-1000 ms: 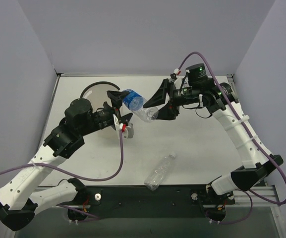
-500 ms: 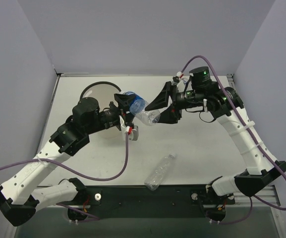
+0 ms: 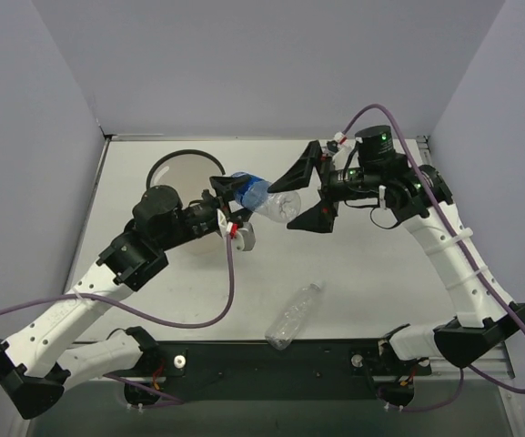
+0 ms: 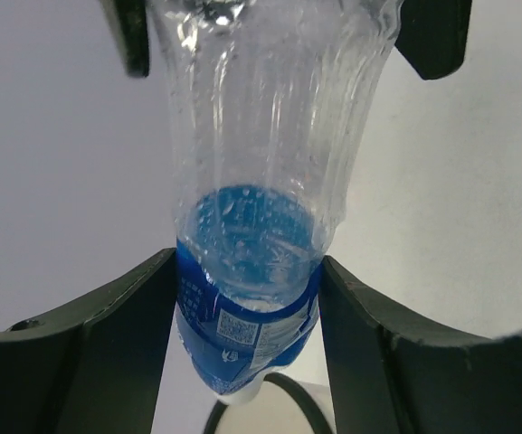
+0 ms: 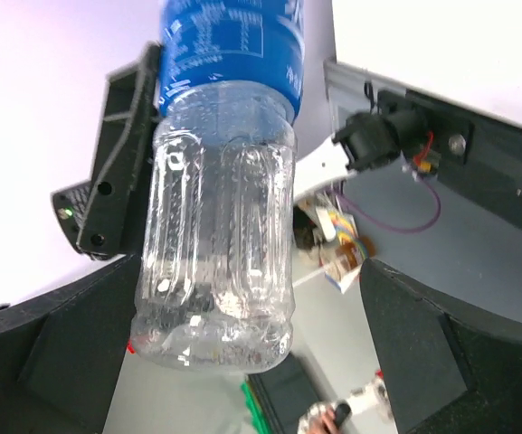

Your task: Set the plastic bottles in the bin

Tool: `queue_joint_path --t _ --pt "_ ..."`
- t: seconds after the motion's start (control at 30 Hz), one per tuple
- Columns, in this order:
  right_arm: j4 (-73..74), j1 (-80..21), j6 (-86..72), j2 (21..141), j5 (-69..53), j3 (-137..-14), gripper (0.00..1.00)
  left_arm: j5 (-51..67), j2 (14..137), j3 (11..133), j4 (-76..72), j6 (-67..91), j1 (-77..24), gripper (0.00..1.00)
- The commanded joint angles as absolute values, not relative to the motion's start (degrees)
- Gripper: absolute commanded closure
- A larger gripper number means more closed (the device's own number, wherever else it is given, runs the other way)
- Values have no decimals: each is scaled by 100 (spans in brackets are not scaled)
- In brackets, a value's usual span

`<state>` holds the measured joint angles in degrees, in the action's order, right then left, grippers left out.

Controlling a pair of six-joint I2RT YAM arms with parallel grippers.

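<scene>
White bench (image 3: 371,273), lilac walls, and one bin (image 3: 182,152) standing on it as our marker. Two bottles in view! One, the blue-label bottle (image 3: 264,197), hangs in the air just right of the bin, with the left end effector (image 3: 233,196) clamped on its label end. Around its clear base the right end effector (image 3: 291,205) gapes wide, gripping nothing. Second, the unlabelled bottle (image 3: 294,316) lies on the bench, well apart from the bin, nearer the arm bases and to its right.

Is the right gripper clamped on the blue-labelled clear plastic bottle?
No, the right gripper stands wide open; the left gripper holds the bottle.
</scene>
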<state>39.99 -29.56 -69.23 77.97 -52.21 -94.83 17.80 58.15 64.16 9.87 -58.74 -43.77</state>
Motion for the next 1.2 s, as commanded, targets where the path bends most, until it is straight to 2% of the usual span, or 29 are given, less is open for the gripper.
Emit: queue_joint_path --t 0.0,0.13,0.27,0.4,0.47,0.6,0.73,0.93,1.17 --pt "4025 -2357 -6663 7339 -4966 -9317 0 1512 5520 6346 -429 -3870 -3921 68" --pt "3955 -1838 -6241 6900 -4544 -9001 0 847 5458 6354 -563 -2236 -3542 79" --pt "3929 -1687 -5731 6444 -4140 -8449 0 -173 5335 6504 -396 -1575 -3314 81" --pt "3297 -1679 -5643 6302 -4097 -8078 0 273 5256 6522 -176 -1441 -3138 81" --pt "3340 -1687 -5512 6380 -4026 -8112 0 -365 5247 6495 -176 -1135 -3120 82" --pt "3463 -1705 -5037 6109 -3508 -7744 1 -825 5142 6293 -395 -846 -3006 83" --pt "3472 -1714 -4738 5959 -3402 -7375 2 -826 5133 5907 -833 -335 -2804 83" --pt "3524 -1705 -4456 5731 -3243 -7005 2 -774 5264 4651 -2292 167 -2540 83" --pt "3884 -1740 -3964 5485 -2953 -6399 2 -730 5721 4236 -3058 211 -2400 83"
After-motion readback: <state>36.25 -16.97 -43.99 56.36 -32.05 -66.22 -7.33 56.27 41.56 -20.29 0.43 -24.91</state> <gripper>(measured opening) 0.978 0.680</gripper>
